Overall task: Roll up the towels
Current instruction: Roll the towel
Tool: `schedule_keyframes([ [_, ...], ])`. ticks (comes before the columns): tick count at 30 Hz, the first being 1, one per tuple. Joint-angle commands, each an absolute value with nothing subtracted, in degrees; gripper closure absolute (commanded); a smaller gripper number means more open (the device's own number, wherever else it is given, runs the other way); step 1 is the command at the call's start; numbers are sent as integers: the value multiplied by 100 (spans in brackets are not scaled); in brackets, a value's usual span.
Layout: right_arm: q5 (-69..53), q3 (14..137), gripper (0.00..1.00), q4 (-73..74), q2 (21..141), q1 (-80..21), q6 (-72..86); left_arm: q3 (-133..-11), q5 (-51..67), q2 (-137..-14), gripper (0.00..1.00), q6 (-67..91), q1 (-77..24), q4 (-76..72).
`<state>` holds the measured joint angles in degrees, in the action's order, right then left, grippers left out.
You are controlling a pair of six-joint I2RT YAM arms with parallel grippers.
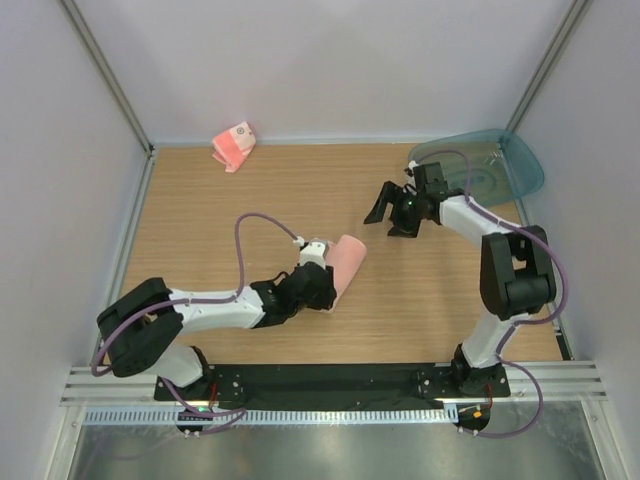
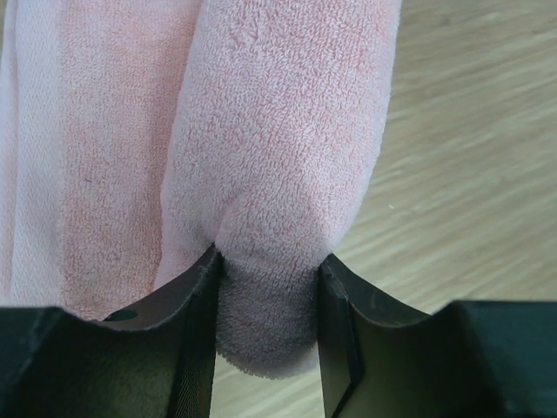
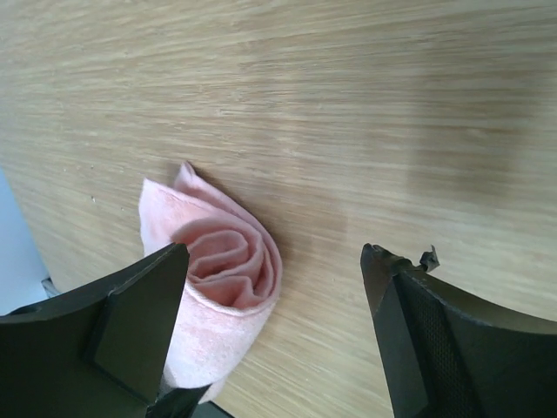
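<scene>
Task was judged half done. Nearest, plain towel (image 1: pixel 347 258) was found rolled, nearer than and left of teal tray (image 1: pixel 520 168), one end pinched in the partly closed left gripper (image 1: pixel 322 285). Further out, right gripper (image 1: pixel 392 217) was seen spread wide and empty, just left of the tray. Farthest, striped towel (image 1: pixel 234 145) was seen crumpled, not yet rolled, well left of the tray.

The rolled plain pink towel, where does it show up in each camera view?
Top external: rolled towel mid-table, held by the left gripper.
Left wrist: fills the upper left, its end pinched between the fingers.
Right wrist: lower left, spiral end showing, partly behind the open right gripper.
Shared landmark: the wooden tabletop.
</scene>
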<state>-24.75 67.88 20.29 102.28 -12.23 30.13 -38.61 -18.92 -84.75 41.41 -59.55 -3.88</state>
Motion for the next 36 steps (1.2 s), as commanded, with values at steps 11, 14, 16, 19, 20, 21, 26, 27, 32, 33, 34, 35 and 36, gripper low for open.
schedule_keyframes([
  [11,-1670,6364,11,2356,8789,-1354,3199,-2910,385,-8218,75,6327,-5511,-1060],
  [14,-1783,6232,11,2312,8605,-1345,3208,-2436,720,-8139,75,7021,-5230,-1510],
  [16,-1802,6039,11,2303,8500,-1345,3191,-2085,869,-8104,75,7459,-5107,-1931],
  [19,-1802,5758,11,2241,8289,-1345,3182,-1637,1256,-8112,75,7918,-4791,-2556],
  [20,-1810,5644,11,2241,8218,-1345,3173,-1556,1413,-8121,76,7997,-4677,-2671],
  [21,-1837,5590,11,2233,8192,-1353,3173,-1503,1459,-8147,76,8094,-4615,-2785],
  [26,-2099,5117,11,1891,8042,-1362,3313,-1012,1599,-8244,78,8595,-4351,-3128],
  [27,-2248,4993,11,1716,7964,-1415,3357,-950,1617,-8314,78,8665,-4307,-3138],
  [32,-2716,4290,11,370,7857,-2099,3691,-686,1863,-8674,89,8956,-4078,-3542],
  [33,-2672,4237,11,239,7910,-2240,3778,-686,1915,-8797,90,8965,-4035,-3559],
  [34,-2654,4175,11,-102,8032,-2511,3840,-668,1925,-8867,91,8956,-4034,-3603],
  [35,-2663,4053,11,-314,8138,-2609,3902,-668,1934,-8920,91,8973,-4017,-3656],
  [36,-2689,3982,11,-525,8208,-2689,4007,-616,1951,-8973,92,9000,-4017,-3735],
])
